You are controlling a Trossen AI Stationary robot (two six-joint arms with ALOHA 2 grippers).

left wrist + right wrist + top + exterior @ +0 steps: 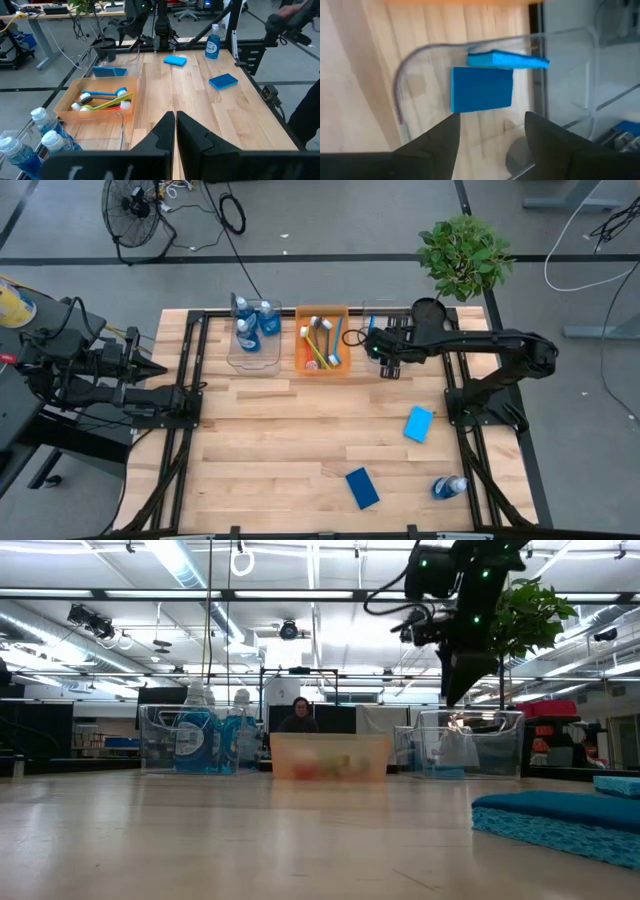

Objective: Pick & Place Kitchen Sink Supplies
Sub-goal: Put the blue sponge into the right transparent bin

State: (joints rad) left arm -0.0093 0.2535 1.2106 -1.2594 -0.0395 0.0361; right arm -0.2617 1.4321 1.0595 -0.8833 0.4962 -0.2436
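Poised over the clear bin [378, 340] at the far edge of the bench [300, 450], beside the orange bin [322, 352] of brushes [320, 345]: right gripper [490, 135], fingers spread and holding nothing. Directly beyond those parted fingers, inside the bin: two blue sponges [482, 89], one lying flat with its long axis across the gap between the fingers, the other seemingly propped on edge against the bin wall (hard to be sure through the clear plastic). Apparently just dropped off, so next likely a swing toward the near half of the bench. Waiting there: a sponge [418, 423] close beside the right arm's base, a second sponge [362, 487] nearer the middle and lying at a slant, and a bottle [449, 486] standing upright near the front right corner. All three on the right arm's half, the nearest sponge lying back toward that arm's own base. Parked at the left edge, well apart from all of it: left gripper [175, 131], fingers pressed together and empty. Already filed in the clear bin on the left [254, 362]: three bottles [252, 322].
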